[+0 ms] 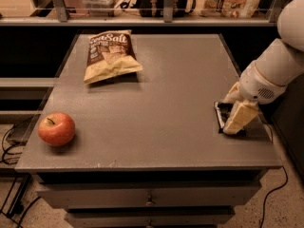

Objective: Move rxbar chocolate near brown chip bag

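Note:
The rxbar chocolate (pixel 220 115) is a small black-wrapped bar lying flat near the right edge of the grey table (pixel 171 103). My gripper (pixel 229 114) is right over it, with one tan finger (pixel 241 118) on its near right side and the other (pixel 232 93) behind it. The fingers stand apart, astride the bar, and cover most of it. The brown chip bag (pixel 108 56) lies at the far left of the table, dark brown on top with white lettering and pale yellow below, far from the bar.
A red apple (pixel 56 128) sits at the table's front left corner. A shelf rail (pixel 164 18) with packaged goods runs behind the table. Drawers are below the tabletop. A cable (pixel 280 184) trails on the floor at right.

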Tool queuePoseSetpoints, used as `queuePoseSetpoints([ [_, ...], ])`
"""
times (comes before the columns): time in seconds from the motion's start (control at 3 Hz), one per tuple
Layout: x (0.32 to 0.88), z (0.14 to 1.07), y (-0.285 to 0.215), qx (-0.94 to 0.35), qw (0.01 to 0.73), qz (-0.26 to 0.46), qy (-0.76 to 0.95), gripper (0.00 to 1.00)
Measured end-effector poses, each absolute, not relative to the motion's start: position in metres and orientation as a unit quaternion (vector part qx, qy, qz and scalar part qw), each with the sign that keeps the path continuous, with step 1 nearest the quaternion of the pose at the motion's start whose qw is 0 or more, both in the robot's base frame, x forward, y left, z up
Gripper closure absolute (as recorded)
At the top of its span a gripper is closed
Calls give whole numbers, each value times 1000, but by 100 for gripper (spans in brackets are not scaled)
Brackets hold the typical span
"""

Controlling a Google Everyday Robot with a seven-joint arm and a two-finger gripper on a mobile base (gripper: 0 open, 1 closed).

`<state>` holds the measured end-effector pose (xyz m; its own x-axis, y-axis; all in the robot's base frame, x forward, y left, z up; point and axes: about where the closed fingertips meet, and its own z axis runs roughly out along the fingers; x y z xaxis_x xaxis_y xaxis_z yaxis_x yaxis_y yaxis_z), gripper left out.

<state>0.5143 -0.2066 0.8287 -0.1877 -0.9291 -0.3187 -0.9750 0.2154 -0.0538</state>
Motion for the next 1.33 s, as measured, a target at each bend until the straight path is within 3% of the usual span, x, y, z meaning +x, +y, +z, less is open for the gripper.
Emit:
queuePoseSetpoints([
  [0.33,514,829,-207,-621,143,80,766,100],
  [1.0,549,941,-143,-658,236,71,711,100],
  [1.33,555,959,-141,-658,254,62,707,100],
])
